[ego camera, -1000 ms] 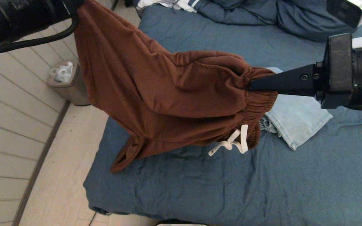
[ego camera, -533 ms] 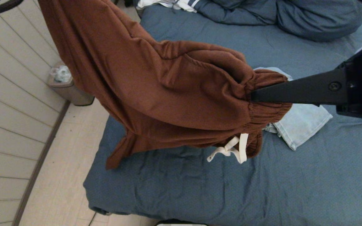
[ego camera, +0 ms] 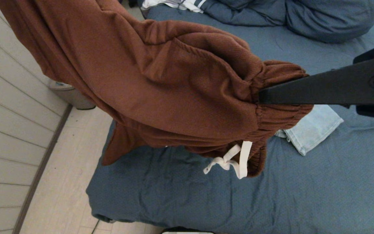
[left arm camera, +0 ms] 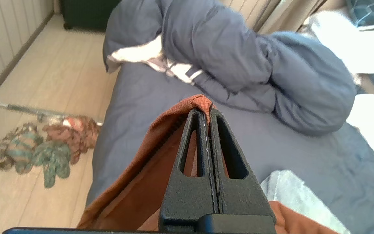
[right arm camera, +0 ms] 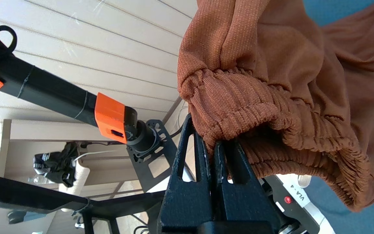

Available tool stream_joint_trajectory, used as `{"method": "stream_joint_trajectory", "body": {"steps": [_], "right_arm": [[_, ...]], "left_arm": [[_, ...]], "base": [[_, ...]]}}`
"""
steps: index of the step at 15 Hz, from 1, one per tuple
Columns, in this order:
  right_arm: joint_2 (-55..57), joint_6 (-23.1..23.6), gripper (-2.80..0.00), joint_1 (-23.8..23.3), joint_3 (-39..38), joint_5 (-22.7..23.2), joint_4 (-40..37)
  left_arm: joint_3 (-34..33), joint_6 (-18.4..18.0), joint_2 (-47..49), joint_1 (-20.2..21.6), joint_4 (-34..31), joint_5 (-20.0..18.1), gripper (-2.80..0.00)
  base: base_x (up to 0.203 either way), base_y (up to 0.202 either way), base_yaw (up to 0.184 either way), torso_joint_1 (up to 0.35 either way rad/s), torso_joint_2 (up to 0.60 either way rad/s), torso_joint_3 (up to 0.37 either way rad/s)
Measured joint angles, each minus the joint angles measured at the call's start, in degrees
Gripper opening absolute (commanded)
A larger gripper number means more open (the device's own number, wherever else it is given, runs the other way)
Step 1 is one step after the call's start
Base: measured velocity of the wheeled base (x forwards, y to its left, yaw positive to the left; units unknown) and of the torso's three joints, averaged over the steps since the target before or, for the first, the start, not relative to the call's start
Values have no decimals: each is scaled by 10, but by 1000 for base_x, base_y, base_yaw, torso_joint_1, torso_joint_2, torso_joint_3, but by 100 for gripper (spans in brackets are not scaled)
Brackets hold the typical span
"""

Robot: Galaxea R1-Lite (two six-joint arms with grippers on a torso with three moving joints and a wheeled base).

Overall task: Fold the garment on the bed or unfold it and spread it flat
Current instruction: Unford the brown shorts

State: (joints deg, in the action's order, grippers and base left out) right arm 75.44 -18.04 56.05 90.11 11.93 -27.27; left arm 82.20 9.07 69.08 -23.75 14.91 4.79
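Rust-brown drawstring shorts (ego camera: 161,84) aloft over bed (ego camera: 304,195): right gripper (ego camera: 261,96) clamps waistband, left gripper (left arm camera: 205,112) clamps hem; keep cloth taut, lower evenly.

This is a bedroom in a home: a wide bed with a wrinkled slate-blue sheet (ego camera: 206,195) fills the room, with a bunched dark-blue duvet (ego camera: 304,19) at its head. Beside it lie pale wood-look floor planks (ego camera: 63,182), a white panelled wall (ego camera: 8,130) and a small waste bin (ego camera: 71,96).
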Motion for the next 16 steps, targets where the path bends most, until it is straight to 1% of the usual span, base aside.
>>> {"method": "stream_joint_trajectory", "body": {"steps": [7, 10, 11, 13, 16], "right_arm": [[-2, 12, -280, 23, 14, 0, 1], [-7, 10, -280, 20, 21, -1, 1], [-9, 10, -280, 17, 21, -1, 3], [-11, 8, -280, 0, 15, -1, 6], [-9, 13, -280, -48, 7, -1, 8]], "left_arm": [[6, 0, -44, 0, -10, 2, -280], [11, 0, -61, 0, -11, 9, -280], [12, 0, -65, 0, -11, 15, -280], [12, -1, -61, -1, -10, 15, -280], [11, 1, -17, 1, -5, 19, -280]], "base": [[0, 0, 0, 0, 0, 0], [0, 0, 0, 0, 0, 0], [0, 0, 0, 0, 0, 0], [0, 0, 0, 0, 0, 0], [0, 0, 0, 0, 0, 0]]}}
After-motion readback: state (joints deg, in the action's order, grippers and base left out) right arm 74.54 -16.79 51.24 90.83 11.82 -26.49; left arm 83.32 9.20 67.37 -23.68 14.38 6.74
